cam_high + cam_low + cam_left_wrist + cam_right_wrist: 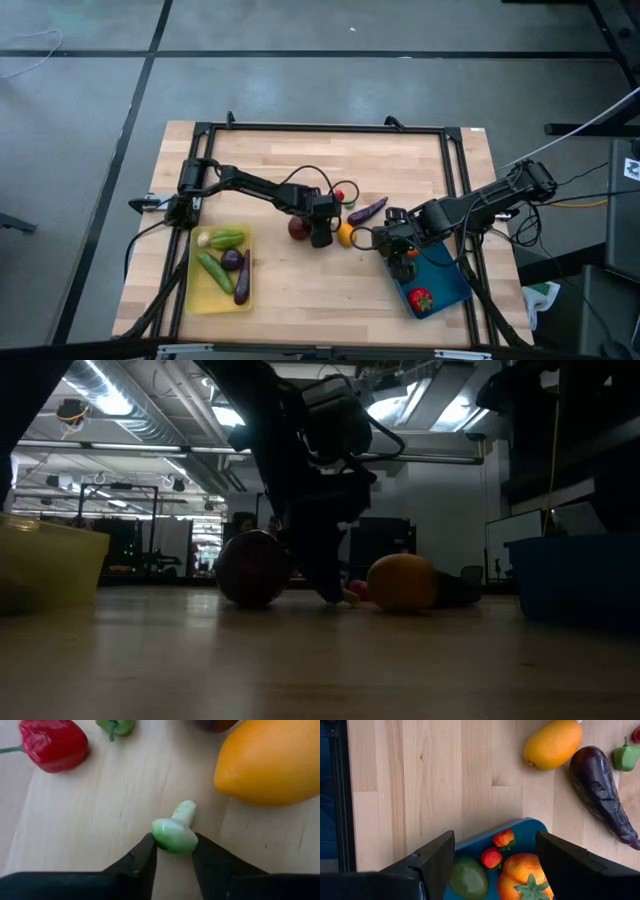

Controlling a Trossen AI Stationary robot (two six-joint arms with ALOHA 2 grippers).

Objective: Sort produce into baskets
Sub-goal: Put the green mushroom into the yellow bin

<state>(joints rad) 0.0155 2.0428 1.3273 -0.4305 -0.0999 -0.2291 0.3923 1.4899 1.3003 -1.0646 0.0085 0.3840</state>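
Observation:
My left gripper (pixel 320 238) stands at the table's middle between a dark red apple (pixel 298 228) and an orange (pixel 345 235), shut on a small pale-green stemmed piece (pixel 175 832). A purple eggplant (pixel 367 210), a red pepper (pixel 52 745) and a green pepper (pixel 116 726) lie just beyond. The yellow basket (pixel 200 295) holds a cucumber (pixel 213 270), another green vegetable and eggplants. My right gripper (pixel 400 250) hangs open over the blue basket's (pixel 450 285) corner, touching nothing. The blue basket holds an avocado (pixel 469 879), an orange pepper (pixel 522 872) and small red pieces. My left gripper pinches the small green piece by its rounded cap (pixel 172 839) between its two fingertips. The stub stem (pixel 186 810) points away from the fingers. The fingers come down from above (pixel 330 580) to the tabletop. The piece lies on the table; whatever is under the fingers is hidden.
A black frame (pixel 320 128) runs around the wooden table (pixel 280 160). Bare wood lies along the far side and between the two baskets at the near edge. The blue basket's wall (pixel 580 575) stands at the right in the low view, and the yellow basket's (pixel 50 560) at the left.

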